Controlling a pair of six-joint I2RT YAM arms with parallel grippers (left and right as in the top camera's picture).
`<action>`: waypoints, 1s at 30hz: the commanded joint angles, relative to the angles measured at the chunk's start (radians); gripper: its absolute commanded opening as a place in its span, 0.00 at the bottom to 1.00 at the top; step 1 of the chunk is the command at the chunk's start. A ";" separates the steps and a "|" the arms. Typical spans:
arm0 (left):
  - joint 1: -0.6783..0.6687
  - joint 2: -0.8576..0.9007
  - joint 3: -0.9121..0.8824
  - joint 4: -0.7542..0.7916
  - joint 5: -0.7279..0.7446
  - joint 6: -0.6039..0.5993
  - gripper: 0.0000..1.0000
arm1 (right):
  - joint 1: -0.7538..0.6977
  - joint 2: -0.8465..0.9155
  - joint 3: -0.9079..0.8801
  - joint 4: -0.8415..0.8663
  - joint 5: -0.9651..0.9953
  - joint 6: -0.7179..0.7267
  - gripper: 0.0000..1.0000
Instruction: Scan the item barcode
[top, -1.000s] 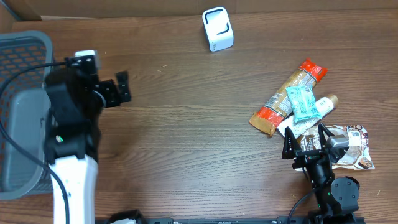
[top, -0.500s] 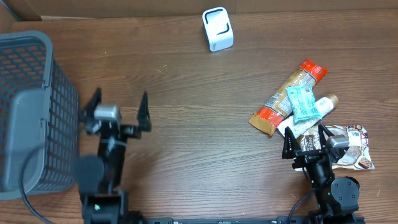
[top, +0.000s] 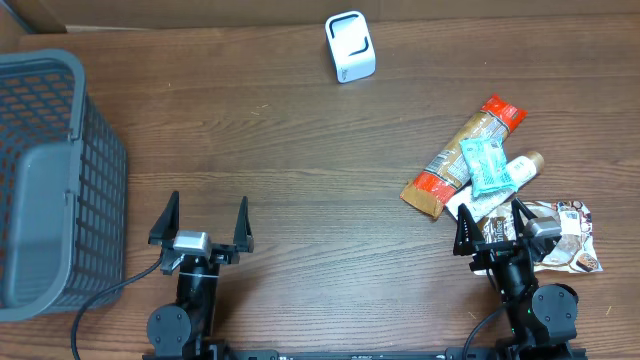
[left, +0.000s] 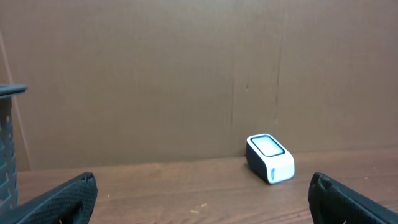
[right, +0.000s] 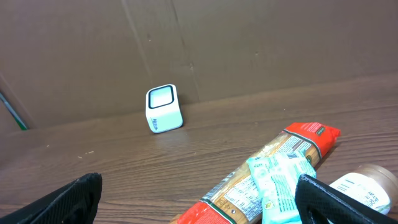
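Right of the scanner (top: 350, 46) and on the robot's side of it, the right end effector (top: 491, 230) stands with its jaws wide and nothing between them. Just beyond its fingertips, on the way back toward the scanner, lies the heap of items: a brown-and-white pouch (top: 572, 236) just beside it, a small bottle (top: 523, 166), and a teal packet (top: 487, 164) resting on a long red-ended package (top: 450, 170). That package's long axis slants from near-left to far-right, so it lies roughly crosswise to the line leading to the scanner. The left end effector (top: 204, 220), equally wide and empty, sits left of the scanner, well apart from every item, over bare tabletop (top: 300, 180). By my reading the right arm is the one to pick, then carry the item forward and leftward to the scanner.
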 joint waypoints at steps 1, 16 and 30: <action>-0.006 -0.051 -0.010 -0.033 -0.004 0.020 1.00 | 0.005 -0.010 -0.011 0.006 0.010 -0.008 1.00; -0.006 -0.088 -0.010 -0.368 -0.008 0.022 0.99 | 0.005 -0.010 -0.011 0.006 0.010 -0.008 1.00; -0.006 -0.087 -0.010 -0.364 -0.008 0.022 1.00 | 0.005 -0.010 -0.011 0.006 0.010 -0.008 1.00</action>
